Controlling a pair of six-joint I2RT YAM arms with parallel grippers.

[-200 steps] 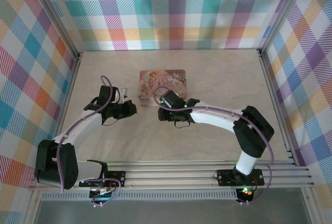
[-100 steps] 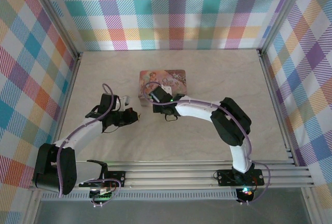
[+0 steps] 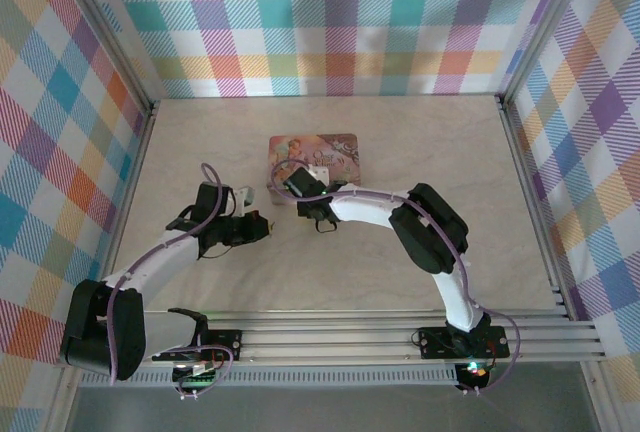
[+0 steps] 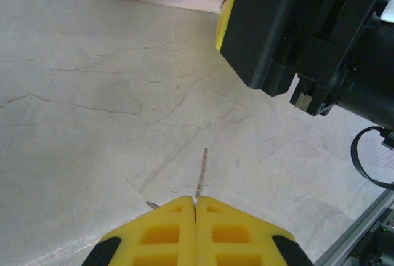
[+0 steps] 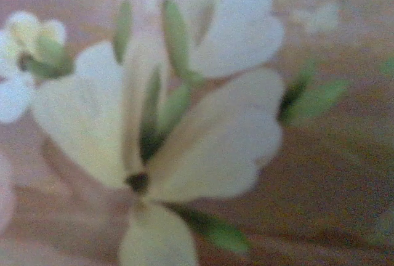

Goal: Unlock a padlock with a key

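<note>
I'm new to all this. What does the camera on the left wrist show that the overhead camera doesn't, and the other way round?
Left wrist view: a thin key sticking out from the shut yellow fingers of the left gripper, with fine cracks in the tabletop. Overhead view: the left arm and right arm whole, the plaid walls, and the picture on the pink tin. Both: the pale table, part of the tin, and the right gripper at the tin.

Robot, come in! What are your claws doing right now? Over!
Left claw shut on the key, tip poking out. Right claw right up against the pink tin, open or shut unclear. Right claw just ahead of the key.
</note>
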